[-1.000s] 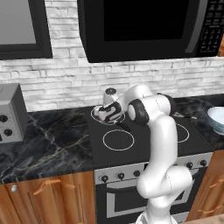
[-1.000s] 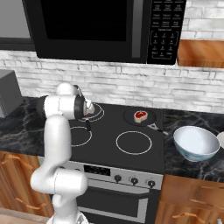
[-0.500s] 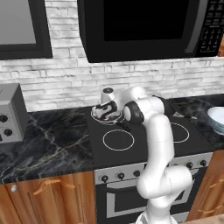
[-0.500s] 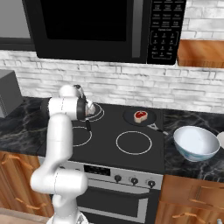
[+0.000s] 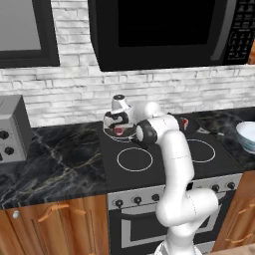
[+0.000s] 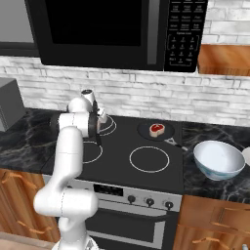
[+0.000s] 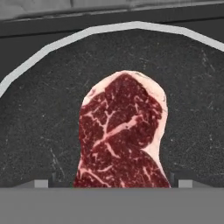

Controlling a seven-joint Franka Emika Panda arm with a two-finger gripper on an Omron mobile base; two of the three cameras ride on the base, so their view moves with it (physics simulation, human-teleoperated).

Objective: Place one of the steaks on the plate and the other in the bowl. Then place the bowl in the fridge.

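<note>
One steak (image 7: 122, 135), red with a pale fat edge, lies in a dark pan (image 7: 48, 127) on the back left burner. My gripper (image 7: 113, 183) hangs just above it, open, one fingertip (image 7: 41, 183) on either side of the meat. From the base, the gripper (image 5: 117, 127) points down over that pan, with a bit of red steak (image 5: 119, 132) under it. The other steak (image 6: 157, 128) rests in a second dark pan (image 6: 146, 132) on the back right burner. The bowl (image 6: 218, 158) stands on the counter right of the stove, with a sliver of the plate (image 6: 247, 156) beside it. The fridge is out of view.
A black microwave (image 6: 112, 29) hangs over the stove (image 6: 146, 161). A grey toaster (image 5: 12, 129) stands on the black marble counter (image 5: 55, 154) to the left. A white brick wall (image 5: 64, 99) closes off the back.
The hand has edged a little left and higher over the back left pan. Its jaws stay wide, and both steaks and the bowl lie where they were.
</note>
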